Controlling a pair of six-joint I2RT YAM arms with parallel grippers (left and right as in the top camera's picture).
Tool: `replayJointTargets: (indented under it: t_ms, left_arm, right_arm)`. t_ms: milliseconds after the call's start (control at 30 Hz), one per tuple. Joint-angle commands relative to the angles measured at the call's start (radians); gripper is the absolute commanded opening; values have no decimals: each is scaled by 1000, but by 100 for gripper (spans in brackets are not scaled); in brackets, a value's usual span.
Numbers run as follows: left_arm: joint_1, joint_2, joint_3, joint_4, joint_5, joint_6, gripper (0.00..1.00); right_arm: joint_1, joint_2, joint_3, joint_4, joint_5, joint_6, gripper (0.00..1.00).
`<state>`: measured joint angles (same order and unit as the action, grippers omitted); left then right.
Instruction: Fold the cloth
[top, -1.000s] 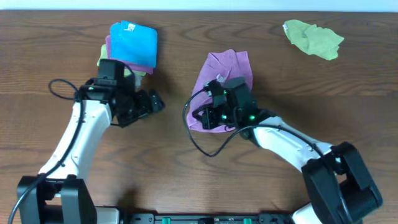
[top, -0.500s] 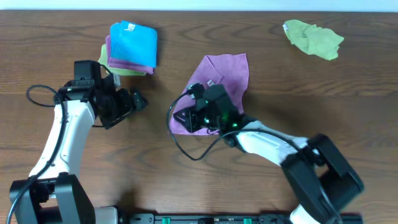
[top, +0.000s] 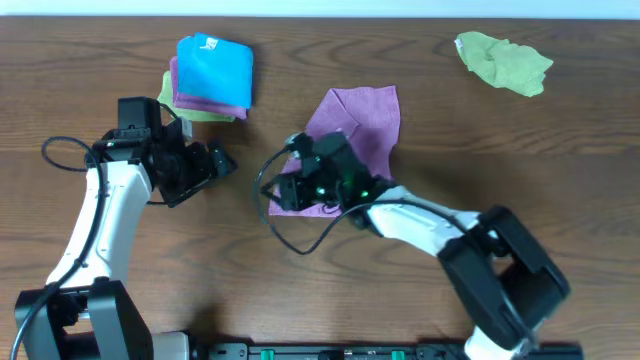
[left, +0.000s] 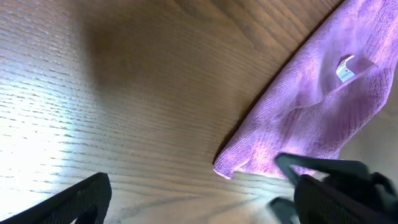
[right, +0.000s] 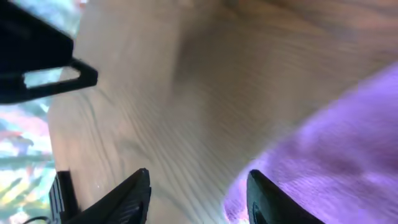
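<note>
Robotics lab workstation, wood-grain desk, white-and-black left arm and right arm based at its near edge, loose black cable, stack of folded cloths.

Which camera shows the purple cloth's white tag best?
The left wrist view: the white tag is large and clear on the purple cloth. Overhead it is barely a speck. The right wrist view shows blurry cloth, no tag.

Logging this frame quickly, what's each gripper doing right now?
Left gripper: open, empty.
Right gripper: open, the cloth beside it, not gripped.
</note>
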<state>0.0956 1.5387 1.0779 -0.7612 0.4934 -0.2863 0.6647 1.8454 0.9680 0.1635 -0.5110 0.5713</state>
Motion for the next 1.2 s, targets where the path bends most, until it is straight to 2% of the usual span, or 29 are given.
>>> replayJointTargets:
  t_ms: [0, 333, 500, 600, 900, 1167]
  left_arm:
    - [5, -16, 13, -17, 5, 21, 95]
    - [-11, -15, 3, -112, 77, 21, 95]
    - [-89, -15, -37, -76, 83, -10, 95]
    - [-166, -15, -74, 5, 73, -58, 95]
    - [-271, -1, -168, 227, 46, -190, 95]
    - [-331, 66, -186, 290, 19, -194, 95]
  right_arm:
    - [-61, -92, 14, -87, 36, -43, 50]
    - [-185, -359, 13, -491, 194, -154, 49]
    - [-232, -457, 12, -673, 235, -202, 49]
    - [-256, -479, 9, -752, 235, -218, 48]
    - [-289, -481, -25, -792, 257, -224, 47]
    - [-359, -481, -43, -812, 260, -229, 47]
